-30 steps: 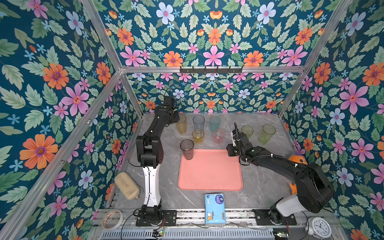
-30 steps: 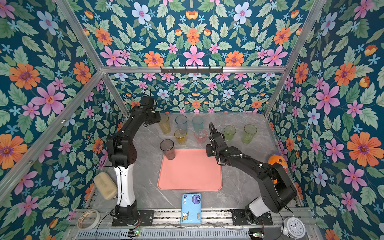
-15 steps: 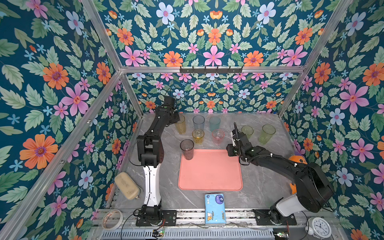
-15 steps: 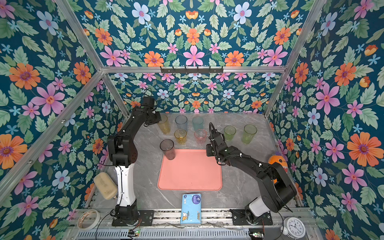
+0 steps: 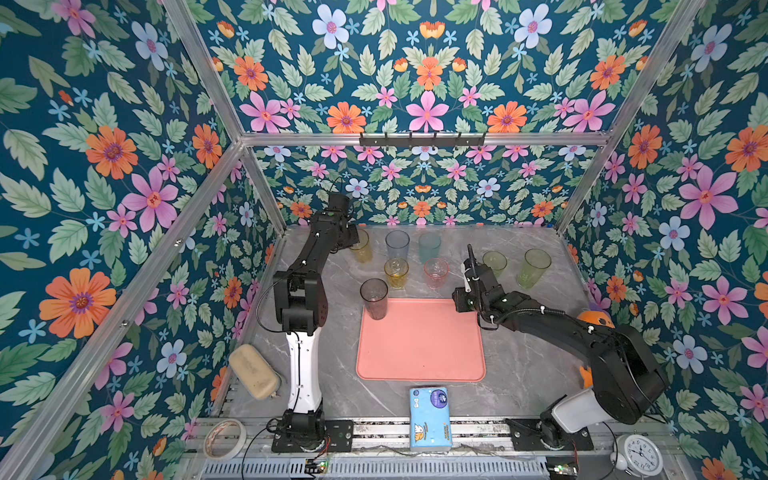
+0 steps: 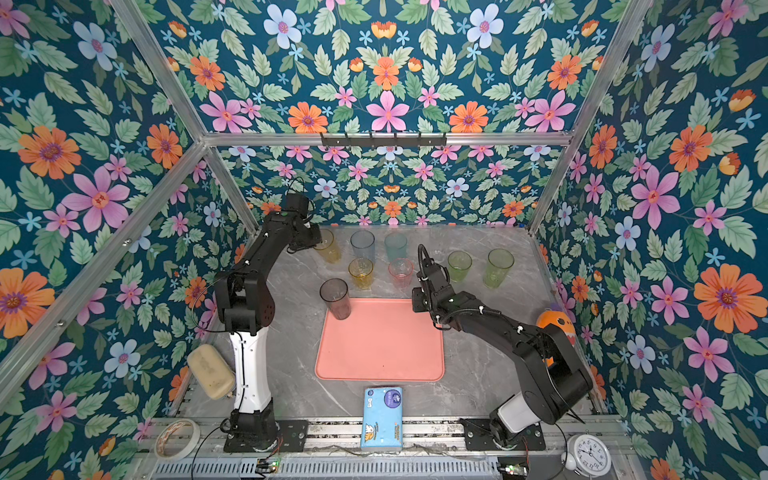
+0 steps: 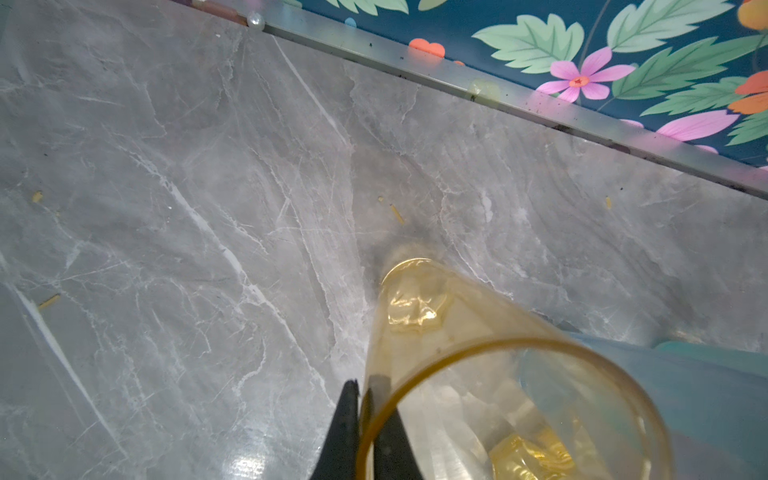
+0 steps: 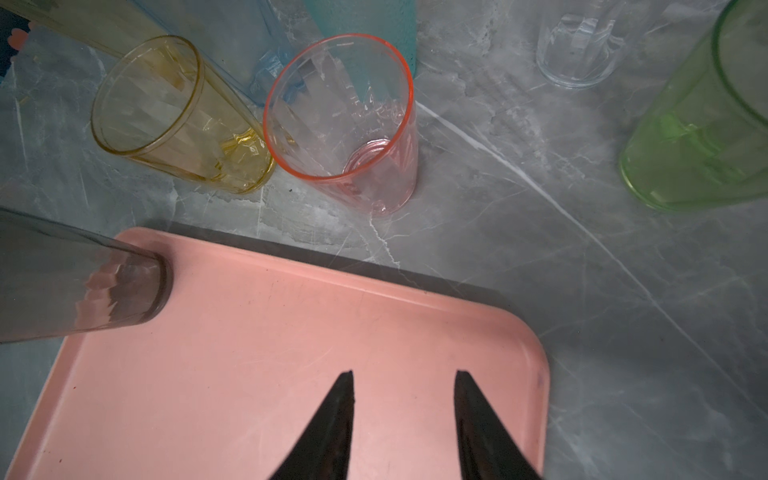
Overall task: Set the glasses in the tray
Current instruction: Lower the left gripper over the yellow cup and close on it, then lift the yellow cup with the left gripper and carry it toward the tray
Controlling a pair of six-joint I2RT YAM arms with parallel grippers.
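Observation:
The salmon-pink tray (image 5: 419, 345) (image 6: 380, 345) lies mid-table. A smoky grey tumbler (image 5: 374, 298) (image 8: 75, 282) stands on its far left corner. At the back left, my left gripper (image 7: 363, 380) (image 5: 353, 239) is shut on the rim of the tall amber tumbler (image 7: 478, 374) (image 5: 362, 249), one finger inside and one outside. My right gripper (image 8: 403, 374) (image 5: 459, 301) hangs open and empty over the tray's far right corner. Behind the tray stand blue-grey (image 5: 397, 245), teal (image 5: 429, 247), yellow (image 5: 396, 273), pink (image 5: 435, 273), two green (image 5: 494, 264) (image 5: 533, 268) and clear (image 8: 575, 45) tumblers.
A blue tissue pack (image 5: 430, 417) lies in front of the tray. A beige case (image 5: 254, 371) and a tape roll (image 5: 224, 438) sit at the front left. An orange toy (image 5: 594, 318) and a clock (image 5: 636, 455) are at the right. Floral walls close in the table.
My left gripper has closed onto the amber tumbler's rim. The right arm has hardly moved.

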